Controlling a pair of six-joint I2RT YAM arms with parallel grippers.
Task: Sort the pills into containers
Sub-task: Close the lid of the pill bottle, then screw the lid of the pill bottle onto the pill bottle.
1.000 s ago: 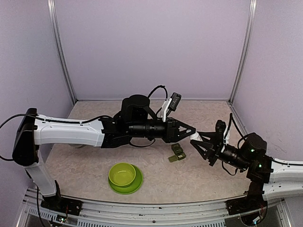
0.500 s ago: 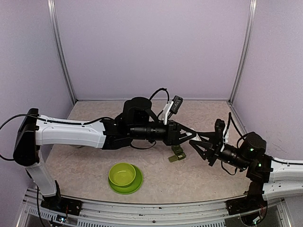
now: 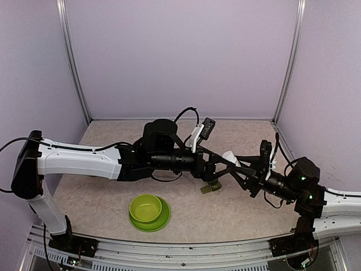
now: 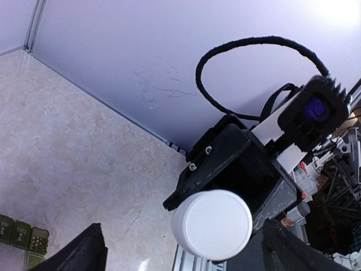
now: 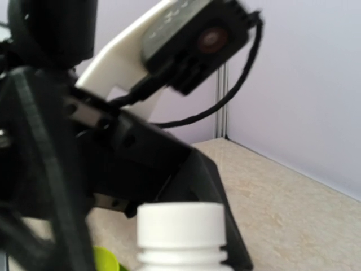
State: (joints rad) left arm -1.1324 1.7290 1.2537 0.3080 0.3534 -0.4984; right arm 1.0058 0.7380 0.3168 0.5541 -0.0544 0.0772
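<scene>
Your left hand (image 3: pixel 228 165) is released. In the left wrist view its two dark fingers (image 4: pixel 84 254) stand wide apart, one at each side of the white bottle (image 4: pixel 211 224), and they do not touch it.

Your right hand (image 3: pixel 237 168) is grasping this white bottle (image 3: pixel 230 156) and holds it above the bench (image 3: pixel 113 186), near the middle, where the two hands meet. The round white end of the bottle faces the left wrist camera. In the right wrist view the bottle (image 5: pixel 180 231) is at the lower edge, with its white top upward and the dark body of the left hand close behind it.

The pill box (image 3: pixel 212 186) lies on the bench just under the two hands, a little toward the near edge. No hand touches it. In the left wrist view you see the pill box (image 4: pixel 22 234) in the lower left corner, as small dark green squares in a row. I cannot tell which lids are lifted.

The lime-green bowl (image 3: pixel 145 206) sits on its plate (image 3: pixel 163 221) closer to the near edge, under the left arm and well apart from the pill box.
</scene>
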